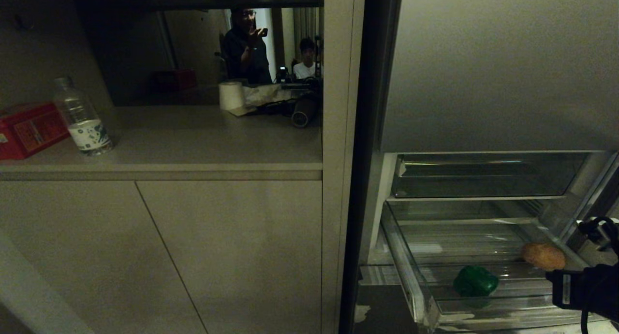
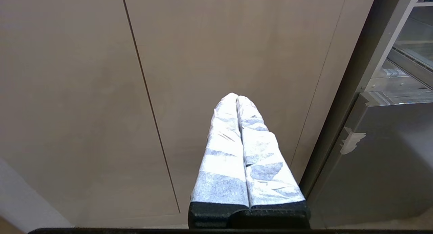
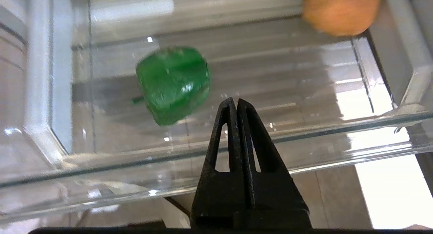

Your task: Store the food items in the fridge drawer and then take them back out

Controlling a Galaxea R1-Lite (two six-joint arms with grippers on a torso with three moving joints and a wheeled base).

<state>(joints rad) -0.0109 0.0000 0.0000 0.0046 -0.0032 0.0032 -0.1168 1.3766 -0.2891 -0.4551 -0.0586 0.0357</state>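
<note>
The right gripper (image 3: 235,103), pressed shut and empty, hangs above the front lip of the pulled-out fridge drawer (image 1: 411,276). A green pepper (image 1: 476,281) lies mid-floor, and a potato (image 1: 543,256) near the drawer's right wall.

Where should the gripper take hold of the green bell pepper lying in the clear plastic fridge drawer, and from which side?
Probably from above, since the clear plastic fridge drawer has a tall front lip. The green bell pepper lies tipped on its side, stem pointing sideways, so close the fingers across its blocky middle, not the thin stem. The shut right gripper must open first.
</note>
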